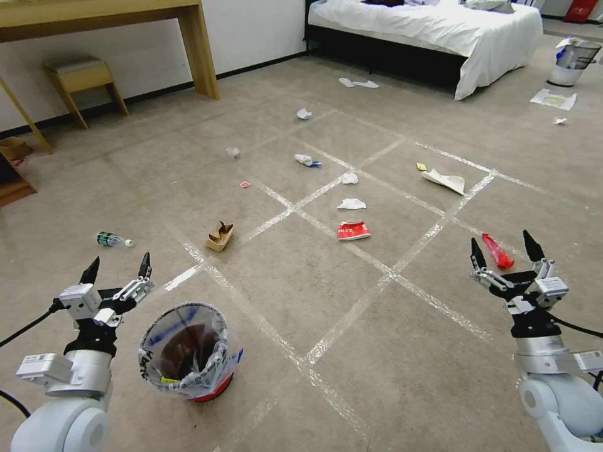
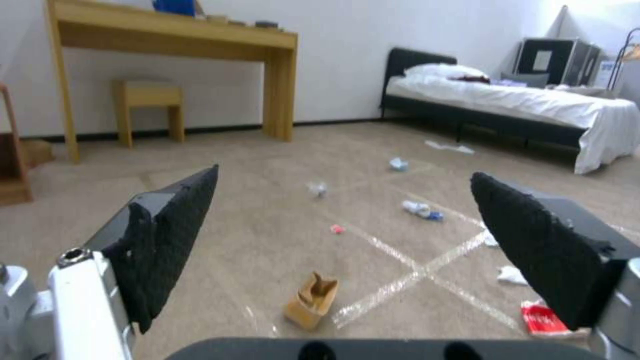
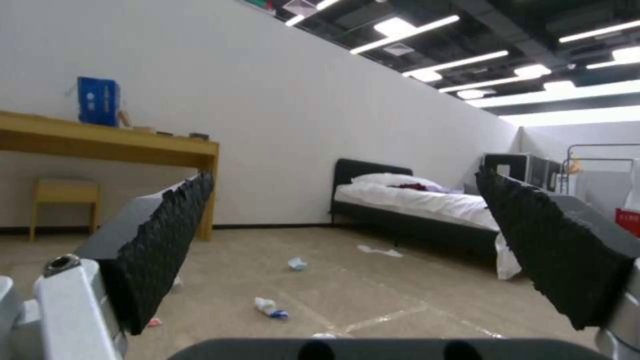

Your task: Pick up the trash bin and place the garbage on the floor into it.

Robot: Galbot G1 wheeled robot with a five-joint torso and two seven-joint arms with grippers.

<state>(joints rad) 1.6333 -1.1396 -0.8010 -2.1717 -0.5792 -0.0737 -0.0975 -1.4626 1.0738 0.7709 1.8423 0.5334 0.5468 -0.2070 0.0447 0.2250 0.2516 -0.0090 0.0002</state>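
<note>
Overhead, one round trash bin, lined with crinkly clear plastic, stands on the taped carpet floor just beside the left gripper, whose two fingers are spread wide; the right gripper, equally wide, hangs well apart from the bin. Beyond the bin lie one cardboard tray, one crushed red-white cup, one plastic bottle and one red wrapper. From the left wrist, two black ridged fingertips frame the tray; from the right wrist, two ridged fingertips stand wide before one bed.

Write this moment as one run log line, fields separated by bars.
left hand: open, beside trash bin | right hand: open, empty | trash bin: on floor | garbage: scattered
</note>
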